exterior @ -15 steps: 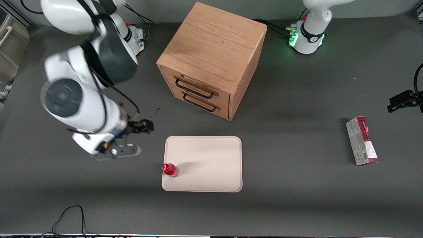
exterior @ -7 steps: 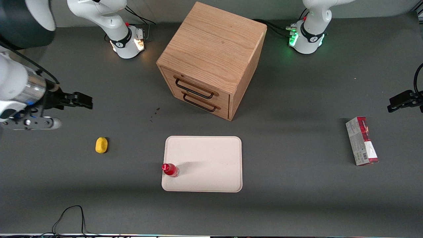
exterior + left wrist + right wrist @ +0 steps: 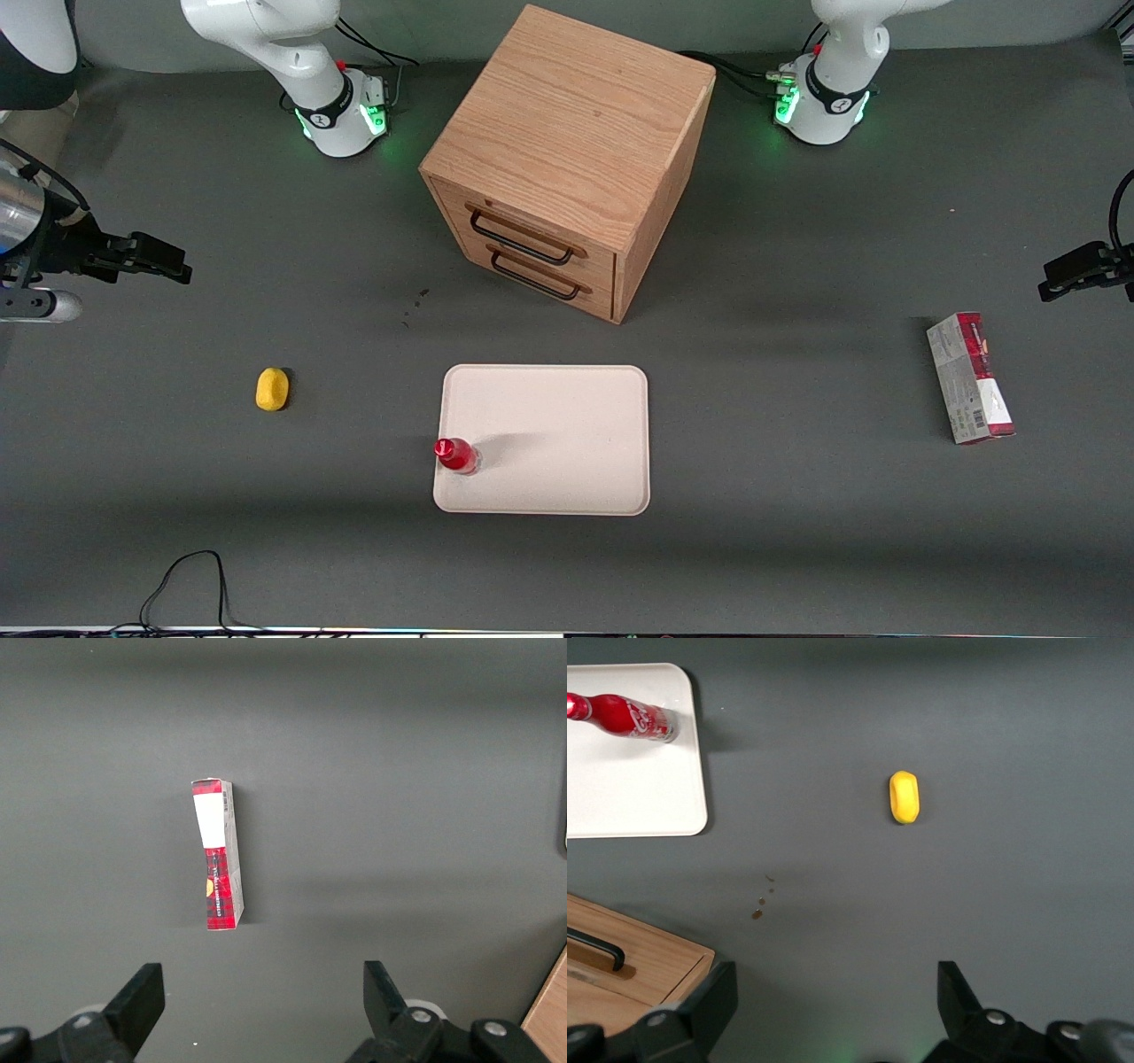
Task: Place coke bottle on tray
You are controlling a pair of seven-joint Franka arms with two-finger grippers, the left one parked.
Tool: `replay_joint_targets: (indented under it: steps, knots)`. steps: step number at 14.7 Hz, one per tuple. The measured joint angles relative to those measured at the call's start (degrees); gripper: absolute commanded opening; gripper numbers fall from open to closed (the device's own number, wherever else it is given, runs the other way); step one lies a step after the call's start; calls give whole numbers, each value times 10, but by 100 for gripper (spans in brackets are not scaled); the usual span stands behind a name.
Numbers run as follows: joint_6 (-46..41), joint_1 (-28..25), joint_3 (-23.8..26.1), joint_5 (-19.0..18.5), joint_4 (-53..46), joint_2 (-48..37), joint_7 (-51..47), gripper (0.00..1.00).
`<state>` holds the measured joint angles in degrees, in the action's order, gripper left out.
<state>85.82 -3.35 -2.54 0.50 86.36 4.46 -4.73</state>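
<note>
The small red coke bottle [image 3: 457, 455] stands upright on the cream tray [image 3: 567, 425], at the tray's corner nearest the front camera on the working arm's end. It also shows in the right wrist view [image 3: 622, 716] on the tray [image 3: 629, 797]. My gripper [image 3: 164, 259] is open and empty, high above the table toward the working arm's end, well apart from bottle and tray. In its own wrist view the gripper [image 3: 837, 997] has its jaws spread wide over bare mat.
A yellow lump [image 3: 272, 389] lies on the mat between my gripper and the tray, also in the wrist view [image 3: 904, 797]. A wooden drawer cabinet [image 3: 567, 151] stands above the tray. A red-and-grey carton [image 3: 969, 377] lies toward the parked arm's end.
My gripper has pulled away from the tray, sideways toward the working arm's end of the table, uncovering the yellow lump. The bottle has stayed on the tray.
</note>
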Motion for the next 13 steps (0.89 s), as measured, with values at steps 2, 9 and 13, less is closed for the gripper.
replay_joint_targets:
  steps: [2, 9, 13]
  knots:
    - [3, 14, 0, 0, 6, -6, 7, 100]
    - [3, 26, -10, 0, 7, -7, 25, 100]
    - [4, 21, -16, 0, 7, -8, 24, 100]
